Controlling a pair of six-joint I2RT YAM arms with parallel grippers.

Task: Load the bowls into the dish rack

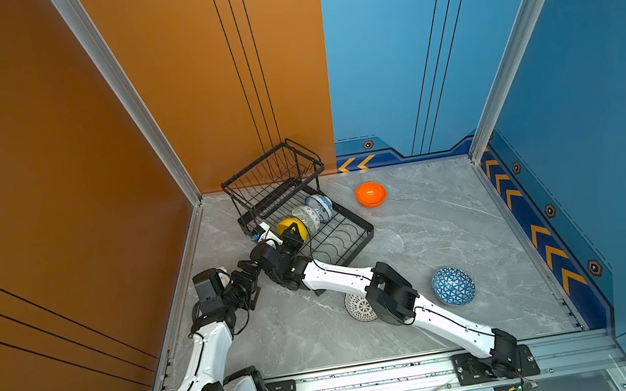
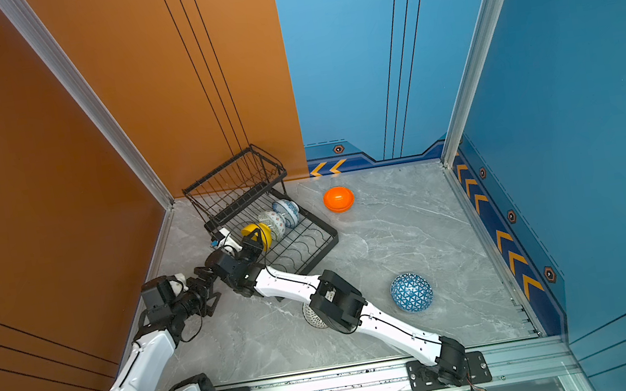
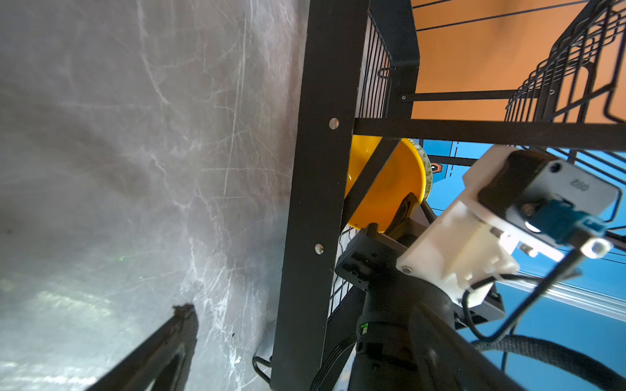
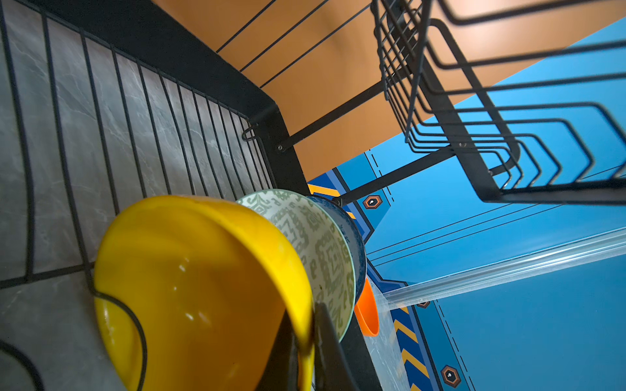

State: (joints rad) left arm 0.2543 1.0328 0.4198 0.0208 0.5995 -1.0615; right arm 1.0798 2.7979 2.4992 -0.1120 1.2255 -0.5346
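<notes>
Currently, the only writing spotted is a short embossed mark on the grey housing of the right arm's wrist camera (image 3: 548,189), seen in the left wrist view. It is too soft to read. The blue wall trim carries yellow chevrons (image 1: 357,164) and hexagon badges (image 1: 368,144).

The dish rack (image 1: 354,217) sits at the back left of the bench (image 1: 454,226), with its raised basket (image 1: 269,169) towards the orange wall. Three bowls stand on edge in the flat tray's dividers in a close-packed row: the white-and-blue floral bowl (image 1: 321,206), the pale green bowl (image 1: 306,216), then the yellow bowl (image 1: 289,225), nearest the arms.

The right pincer (image 4: 306,338) is at the yellow bowl, with the rim between its two fingers. I cannot tell whether they press it or stand slack. The left pincer (image 1: 257,280) is spread wide and holds nothing. It is just beside the right arm's wrist, near the rack's near corner.

Loose on the bench:
- The orange bowl (image 1: 371,194) is by the back wall, near the rack.
- The blue triangle bowl (image 1: 453,286) is well to the right.
- The white lattice bowl (image 1: 357,307) is half hidden under the right arm's elbow.

In the left wrist view a rack post (image 3: 315,169) crosses in front of the yellow bowl.
</notes>
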